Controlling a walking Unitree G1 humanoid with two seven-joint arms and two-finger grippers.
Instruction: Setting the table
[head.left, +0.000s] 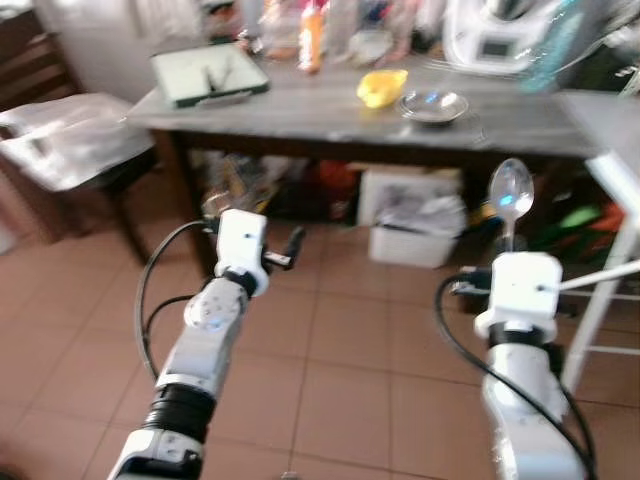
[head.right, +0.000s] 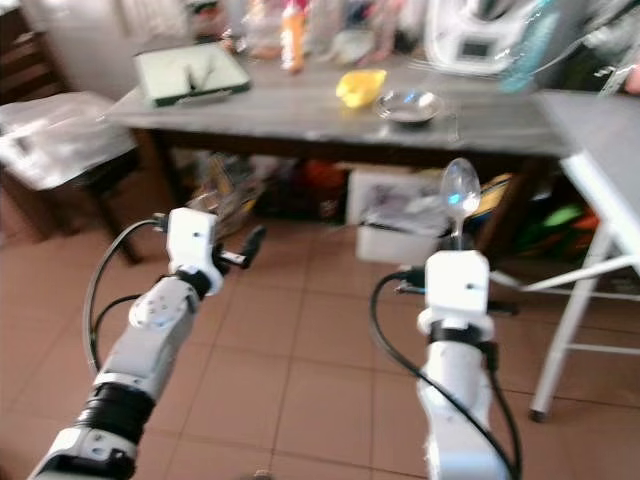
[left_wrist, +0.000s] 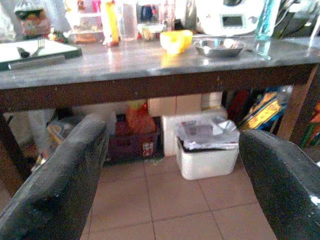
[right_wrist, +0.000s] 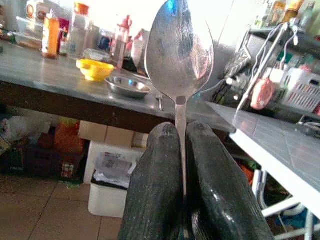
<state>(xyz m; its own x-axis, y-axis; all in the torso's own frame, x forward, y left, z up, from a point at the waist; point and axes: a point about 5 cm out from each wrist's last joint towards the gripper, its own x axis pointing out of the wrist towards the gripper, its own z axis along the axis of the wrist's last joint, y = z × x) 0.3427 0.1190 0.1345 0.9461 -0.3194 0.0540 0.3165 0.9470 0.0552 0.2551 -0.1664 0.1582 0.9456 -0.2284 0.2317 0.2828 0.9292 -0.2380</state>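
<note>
Your right gripper (right_wrist: 181, 150) pinches the spoon (right_wrist: 179, 52) by its handle, bowl upright. The wooden table (head.left: 330, 115) lies ahead, beyond reach. Left gripper (left_wrist: 172, 165) spread, holding nothing.

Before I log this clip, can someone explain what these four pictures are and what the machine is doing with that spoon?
It is a walking robot with two silver arms, each ending in two black fingers. The two wide pictures come from cameras in its head, looking down at its arms and the grey table ahead. The other two come from cameras on its wrists, looking along the fingers. The right gripper is shut on a spoon, held upright with its bowl on top. The left gripper is open and holds nothing. On the table lie a tray, a yellow bowl, a metal dish and some bottles. A white bin stands underneath.
</note>
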